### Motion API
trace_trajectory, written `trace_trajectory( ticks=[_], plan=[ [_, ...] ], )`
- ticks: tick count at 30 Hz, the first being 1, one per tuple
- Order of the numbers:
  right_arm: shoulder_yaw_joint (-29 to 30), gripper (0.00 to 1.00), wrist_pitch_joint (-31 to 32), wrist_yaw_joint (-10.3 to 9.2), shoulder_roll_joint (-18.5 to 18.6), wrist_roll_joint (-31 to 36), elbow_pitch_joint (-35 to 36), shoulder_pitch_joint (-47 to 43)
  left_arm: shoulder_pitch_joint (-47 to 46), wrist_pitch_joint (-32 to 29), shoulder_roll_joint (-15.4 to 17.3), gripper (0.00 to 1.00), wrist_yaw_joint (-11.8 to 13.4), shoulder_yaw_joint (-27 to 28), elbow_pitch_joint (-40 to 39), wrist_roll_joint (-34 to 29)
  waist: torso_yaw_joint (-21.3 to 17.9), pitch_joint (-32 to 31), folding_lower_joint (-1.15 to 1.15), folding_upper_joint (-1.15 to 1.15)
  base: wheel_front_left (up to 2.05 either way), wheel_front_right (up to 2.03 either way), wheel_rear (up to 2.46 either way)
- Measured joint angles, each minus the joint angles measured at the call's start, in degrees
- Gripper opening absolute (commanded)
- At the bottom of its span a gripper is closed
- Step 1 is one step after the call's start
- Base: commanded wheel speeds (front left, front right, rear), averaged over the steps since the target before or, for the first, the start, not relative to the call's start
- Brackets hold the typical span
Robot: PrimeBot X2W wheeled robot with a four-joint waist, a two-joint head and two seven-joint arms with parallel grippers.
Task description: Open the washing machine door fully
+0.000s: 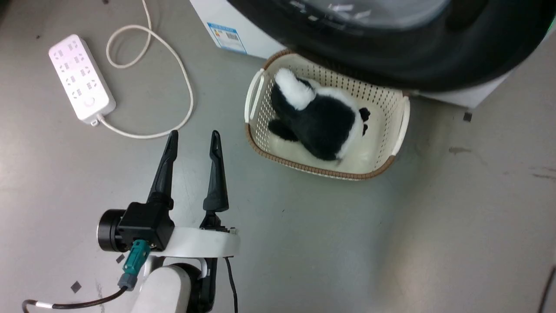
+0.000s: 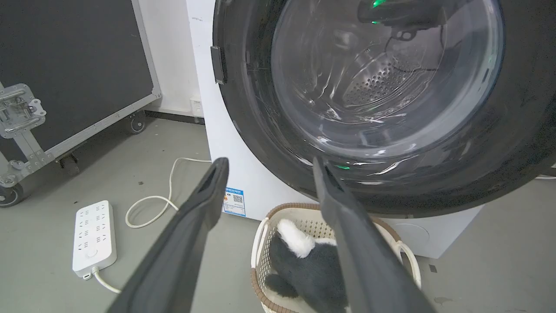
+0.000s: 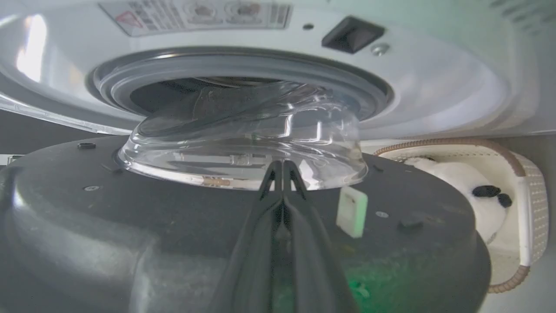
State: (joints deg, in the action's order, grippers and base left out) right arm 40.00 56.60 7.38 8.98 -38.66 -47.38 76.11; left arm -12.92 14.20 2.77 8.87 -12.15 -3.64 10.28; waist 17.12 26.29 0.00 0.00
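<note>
Presently: washer door ajar, one gripper spread, one pinched

1. The washing machine door (image 2: 256, 130): a broad round ring of glossy black, with a bulging clear glass bowl (image 2: 382, 87) set in its middle. It stands partly swung out from the washing machine (image 2: 213, 130), a boxy white front-loader. In the right wrist view a gap lies between the door's matt dark inner face and the white front, and the bowl reaches toward the smooth grey gasket (image 3: 243, 56) without filling it.

2. Right gripper (image 3: 282, 165): two long dark fingers pressed together, nothing seen between them, tips at the foot of the glass bowl. Whether they touch the door cannot be told.

3. Left gripper (image 1: 194, 134): tapered fingers spread apart, holding nothing, hanging over the bare grey floor (image 1: 347, 243), well apart from the door.

4. Basket (image 1: 384, 104): cream perforated plastic, a rounded oblong with a brown woven-look rim. It sits on the floor just before the machine, its far edge under the door's lower curve. In it lies a fluffy black-and-white plush toy (image 1: 321, 121).

5. Power strip (image 1: 80, 78): a white slab with a looping pale cord (image 1: 191, 101), on the floor to the left of the basket.

6. Blue sticker (image 1: 226, 38): flat, rectangular, low on the white front.
</note>
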Motion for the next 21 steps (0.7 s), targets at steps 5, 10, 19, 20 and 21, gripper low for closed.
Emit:
trace_trajectory(
  ticks=[5, 10, 19, 20, 21],
  plan=[
    [1.85, 0.0, 5.75, 0.01, -4.23, -2.43, 3.31, -5.85, 0.57, 0.48, -0.01, 1.0, -0.64, 0.04, 0.55, -0.12, -0.06, -3.09, 0.0, 0.0, 0.0, 0.0, 0.0],
    [1.11, 0.0, 9.93, 0.01, -5.71, -4.58, 8.17, -13.56, 2.53, 0.48, 0.0, 1.0, -1.56, 0.76, 1.67, -1.11, -0.52, -6.87, -0.01, 0.0, 0.0, 0.0, 0.0],
    [-9.7, 0.0, 9.35, 0.01, -5.75, -17.59, 6.8, -22.72, 4.91, 0.48, 0.0, 1.0, -2.86, 1.71, 2.42, -1.54, -1.32, -12.15, -0.01, 0.0, 0.0, 0.0, 0.0],
    [-11.32, 0.0, 8.71, 0.01, -5.78, -18.76, 6.62, -23.48, 5.05, 0.48, 0.01, 1.0, -3.01, 1.69, 2.53, -1.54, -1.38, -12.45, -0.01, 0.0, 0.0, 0.0, 0.0],
    [-12.94, 0.0, 8.14, 0.01, -5.76, -20.03, 6.56, -24.26, 5.16, 0.48, 0.0, 1.0, -3.02, 1.59, 2.76, -1.54, -1.39, -12.73, -0.01, 0.0, 0.0, 0.0, 0.0]
  ],
)
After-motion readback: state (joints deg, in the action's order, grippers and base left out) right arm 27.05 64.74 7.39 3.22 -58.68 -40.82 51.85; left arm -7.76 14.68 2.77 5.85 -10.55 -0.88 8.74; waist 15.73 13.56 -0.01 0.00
